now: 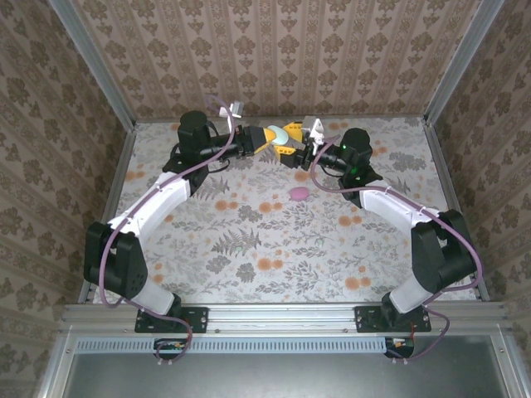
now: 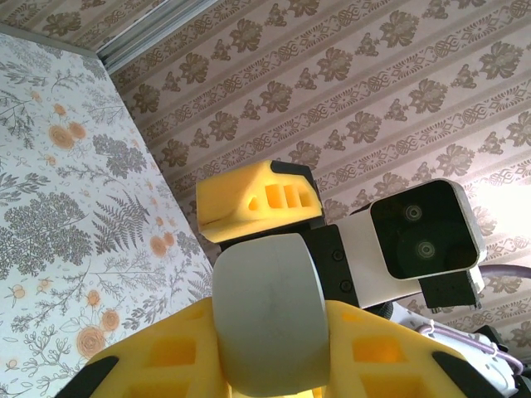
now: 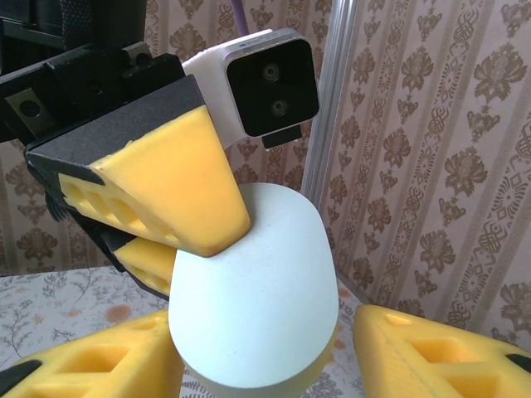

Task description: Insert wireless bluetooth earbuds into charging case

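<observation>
A pale mint oval charging case (image 1: pixel 283 132) is held up above the far middle of the table. My left gripper (image 1: pixel 267 138) is shut on it. In the left wrist view the case (image 2: pixel 270 315) sits pinched between the two yellow fingers of the left gripper (image 2: pixel 270 369). My right gripper (image 1: pixel 295 148) faces it from the right. In the right wrist view the right gripper (image 3: pixel 261 369) straddles the case (image 3: pixel 257 290) with its jaws open; a gap shows at the right finger (image 3: pixel 440 352). The earbuds are out of view.
A pink oval case (image 1: pixel 299 193) lies on the floral tabletop in front of the two grippers. Patterned walls and a metal frame (image 1: pixel 441 162) close in the table at the back and sides. Both arms reach inward from the near edge.
</observation>
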`<state>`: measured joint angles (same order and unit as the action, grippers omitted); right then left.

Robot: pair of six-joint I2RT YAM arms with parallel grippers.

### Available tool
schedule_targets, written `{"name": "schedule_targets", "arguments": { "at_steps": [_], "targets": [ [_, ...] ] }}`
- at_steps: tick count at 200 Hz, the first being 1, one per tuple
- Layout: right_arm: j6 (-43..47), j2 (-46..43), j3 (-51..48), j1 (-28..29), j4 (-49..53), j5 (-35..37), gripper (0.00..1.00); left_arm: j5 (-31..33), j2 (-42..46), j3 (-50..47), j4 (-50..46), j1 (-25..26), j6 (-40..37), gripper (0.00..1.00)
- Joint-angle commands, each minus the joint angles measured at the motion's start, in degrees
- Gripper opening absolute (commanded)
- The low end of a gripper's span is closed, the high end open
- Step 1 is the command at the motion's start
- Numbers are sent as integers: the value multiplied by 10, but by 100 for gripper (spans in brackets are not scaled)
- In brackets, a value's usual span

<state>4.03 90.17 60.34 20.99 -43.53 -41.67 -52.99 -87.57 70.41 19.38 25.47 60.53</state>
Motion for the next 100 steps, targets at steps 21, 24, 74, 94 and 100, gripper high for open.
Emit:
{"name": "schedule_targets", "arguments": {
  "at_steps": [21, 24, 74, 94, 100],
  "targets": [
    [-3, -13, 2, -2, -11, 9, 59, -9, 23, 2, 8, -2, -2, 15],
    [-3, -14, 0, -2, -13, 13, 60, -9, 23, 2, 8, -2, -1, 15],
    [0, -19, -6, -1, -23, 17, 60, -7, 22, 3, 8, -2, 0, 15],
    [-5, -19, -9, -1, -32, 19, 61, -7, 22, 2, 9, -2, 1, 15],
    [-6, -19, -10, -2, -35, 19, 62, -7, 21, 1, 9, -2, 1, 15]
  ]
}}
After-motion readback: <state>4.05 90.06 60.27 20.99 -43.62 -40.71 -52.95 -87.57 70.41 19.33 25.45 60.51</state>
